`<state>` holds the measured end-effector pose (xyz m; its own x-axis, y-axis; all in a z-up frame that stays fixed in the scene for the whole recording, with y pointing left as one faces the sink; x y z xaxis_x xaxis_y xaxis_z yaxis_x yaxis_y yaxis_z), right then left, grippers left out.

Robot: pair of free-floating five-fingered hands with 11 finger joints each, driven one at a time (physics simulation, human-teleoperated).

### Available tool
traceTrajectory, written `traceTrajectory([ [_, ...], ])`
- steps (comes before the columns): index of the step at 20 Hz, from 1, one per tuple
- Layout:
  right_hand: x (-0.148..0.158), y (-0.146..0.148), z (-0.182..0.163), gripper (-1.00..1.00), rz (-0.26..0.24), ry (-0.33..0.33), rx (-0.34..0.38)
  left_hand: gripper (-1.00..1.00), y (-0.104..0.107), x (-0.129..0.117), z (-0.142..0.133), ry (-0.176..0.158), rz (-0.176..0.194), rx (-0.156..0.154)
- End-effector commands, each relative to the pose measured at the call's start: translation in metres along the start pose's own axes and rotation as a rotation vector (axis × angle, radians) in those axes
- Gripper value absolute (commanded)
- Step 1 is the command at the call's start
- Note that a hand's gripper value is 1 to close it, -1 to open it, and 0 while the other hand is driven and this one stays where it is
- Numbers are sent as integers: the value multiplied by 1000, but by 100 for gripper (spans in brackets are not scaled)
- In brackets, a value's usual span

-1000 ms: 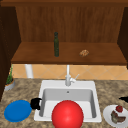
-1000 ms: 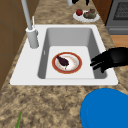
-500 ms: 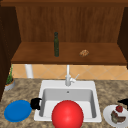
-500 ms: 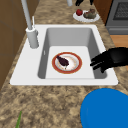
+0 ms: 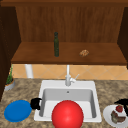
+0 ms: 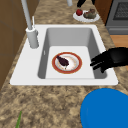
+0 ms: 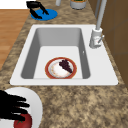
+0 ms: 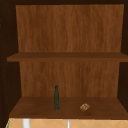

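Rendering under even, diffuse light, source not showing; casting only faint shading inside the sink [image 6: 75, 37] basin and beneath the lower shelf [image 5: 67, 53]; blurring edges softly throughout every view; darkening toward the cabinet sides; producing no glare on the faucet [image 7: 96, 37], no edge distortion

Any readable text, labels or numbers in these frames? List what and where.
None: no text, label or number can be read.
The dark green glass bottle on the wooden shelf bears no readable label.
The red-rimmed round plate in the white sink and the blue round plate are unmarked.
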<state>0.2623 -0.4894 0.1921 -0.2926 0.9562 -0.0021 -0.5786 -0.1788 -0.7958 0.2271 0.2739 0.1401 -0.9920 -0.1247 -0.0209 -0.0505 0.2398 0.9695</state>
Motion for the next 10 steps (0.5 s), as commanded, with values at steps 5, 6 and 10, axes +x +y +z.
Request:
traceTrajectory([
  [5, 20, 5, 10, -100, 21, 10, -32, 0, 0, 0, 0, 0, 0, 0],
  [6, 23, 4, 10, -100, 20, 9, -29, 0, 0, 0, 0, 0, 0, 0],
  [10, 32, 5, 10, -100, 22, 10, -18, 0, 0, 0, 0, 0, 0, 0],
])
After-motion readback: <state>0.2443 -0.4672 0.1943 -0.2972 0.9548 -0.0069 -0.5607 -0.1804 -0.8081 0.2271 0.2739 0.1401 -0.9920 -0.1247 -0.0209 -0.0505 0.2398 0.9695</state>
